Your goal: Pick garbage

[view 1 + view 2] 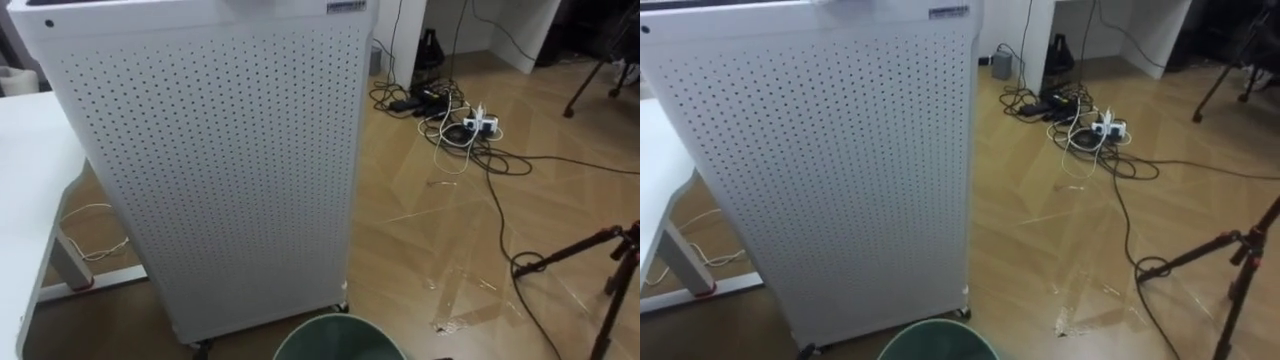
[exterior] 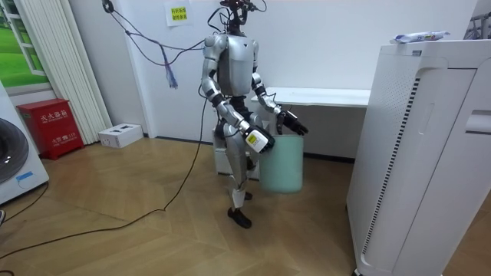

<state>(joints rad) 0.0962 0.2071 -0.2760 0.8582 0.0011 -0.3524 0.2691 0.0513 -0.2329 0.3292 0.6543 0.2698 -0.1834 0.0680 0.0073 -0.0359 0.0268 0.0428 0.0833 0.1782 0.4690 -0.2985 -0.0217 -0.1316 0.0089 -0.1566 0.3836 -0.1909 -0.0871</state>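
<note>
The green bin sits right in front of the robot. Its right hand and left hand are at the rim, but I cannot tell if they grip it. Behind stands a big white box with holes. A wrapper lies on top. Wires lie farther off

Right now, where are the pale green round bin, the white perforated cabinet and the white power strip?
Pale green round bin [image 2: 284,169]: room view, side wall.
White perforated cabinet [image 1: 220,170]: left eye view, front panel.
White power strip [image 1: 481,123]: left eye view, top.
</note>
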